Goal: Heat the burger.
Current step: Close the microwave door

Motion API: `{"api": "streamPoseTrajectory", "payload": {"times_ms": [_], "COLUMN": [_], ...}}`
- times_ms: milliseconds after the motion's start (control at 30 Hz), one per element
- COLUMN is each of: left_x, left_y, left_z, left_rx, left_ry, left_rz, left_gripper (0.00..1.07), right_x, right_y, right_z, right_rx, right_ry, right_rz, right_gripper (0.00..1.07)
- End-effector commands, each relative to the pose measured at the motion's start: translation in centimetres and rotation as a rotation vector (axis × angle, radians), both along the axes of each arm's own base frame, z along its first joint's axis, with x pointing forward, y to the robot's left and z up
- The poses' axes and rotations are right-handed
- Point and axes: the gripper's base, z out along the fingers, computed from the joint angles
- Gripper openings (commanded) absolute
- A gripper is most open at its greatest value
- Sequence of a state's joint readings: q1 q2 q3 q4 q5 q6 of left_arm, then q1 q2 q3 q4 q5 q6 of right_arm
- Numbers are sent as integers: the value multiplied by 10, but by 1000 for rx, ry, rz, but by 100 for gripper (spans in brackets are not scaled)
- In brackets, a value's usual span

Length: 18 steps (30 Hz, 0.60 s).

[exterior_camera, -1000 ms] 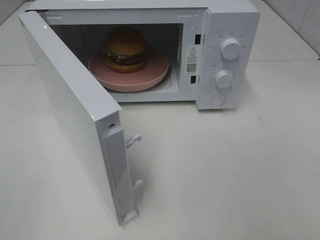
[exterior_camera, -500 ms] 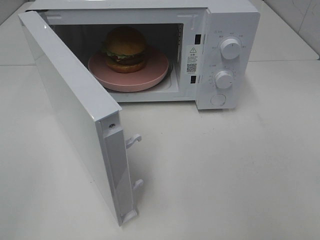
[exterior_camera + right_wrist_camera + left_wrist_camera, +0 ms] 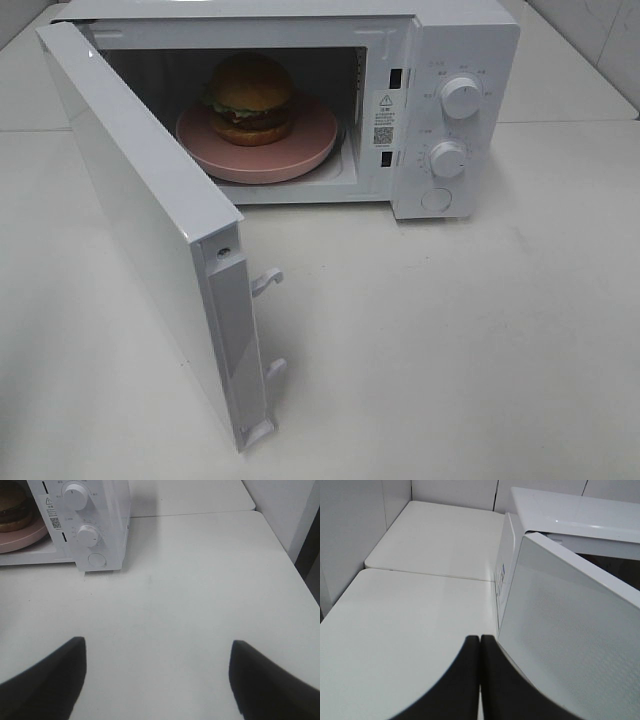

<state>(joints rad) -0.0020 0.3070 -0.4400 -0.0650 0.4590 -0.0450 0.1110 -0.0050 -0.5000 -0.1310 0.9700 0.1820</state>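
Note:
The burger (image 3: 250,97) sits on a pink round plate (image 3: 300,150) inside the open white microwave (image 3: 455,40); its edge also shows as the burger (image 3: 11,510) in the right wrist view. The microwave door (image 3: 150,220) stands swung wide toward the front. My left gripper (image 3: 480,639) is shut with nothing between its fingers, hovering outside the door (image 3: 570,645) near its hinge side. My right gripper (image 3: 157,647) is open and empty above the bare table, in front and to the right of the control panel (image 3: 85,530). Neither gripper shows in the exterior view.
Two knobs (image 3: 460,97) and a round button (image 3: 437,199) sit on the microwave's right panel. Door latch hooks (image 3: 266,282) stick out of the door's free edge. A tiled wall (image 3: 350,535) borders the table on the left.
In the exterior view nothing has moved; burger, plate and door stand as before. The left gripper has closed over this last second.

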Motion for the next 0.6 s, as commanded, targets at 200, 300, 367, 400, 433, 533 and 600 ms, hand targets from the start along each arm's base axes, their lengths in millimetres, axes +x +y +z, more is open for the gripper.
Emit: {"api": "streamPoseTrajectory", "payload": {"times_ms": [200, 300, 367, 400, 433, 533, 600], "left_x": [26, 38, 48, 48, 56, 68, 73], "left_y": [1, 2, 3, 3, 3, 4, 4], "left_z": [-15, -27, -39, -39, -44, -48, -50], "left_rx": [-17, -19, -17, -17, -14, -12, -12], "left_ry": [-150, -198, -170, -170, -163, -155, -149], "left_rz": [18, 31, 37, 37, 41, 46, 47], "left_gripper": [0, 0, 0, 0, 0, 0, 0], "right_x": [-3, -3, -3, -3, -3, -3, -3], "right_y": [0, 0, 0, 0, 0, 0, 0], "right_z": [-1, -1, -1, -1, -1, -1, -1], "right_rx": [3, 3, 3, 3, 3, 3, 3], "right_ry": [-25, -25, -25, -25, -25, -25, -25], "right_rz": [-8, -8, -8, -8, -8, -8, -8], "right_gripper": [76, 76, 76, 76, 76, 76, 76]}}
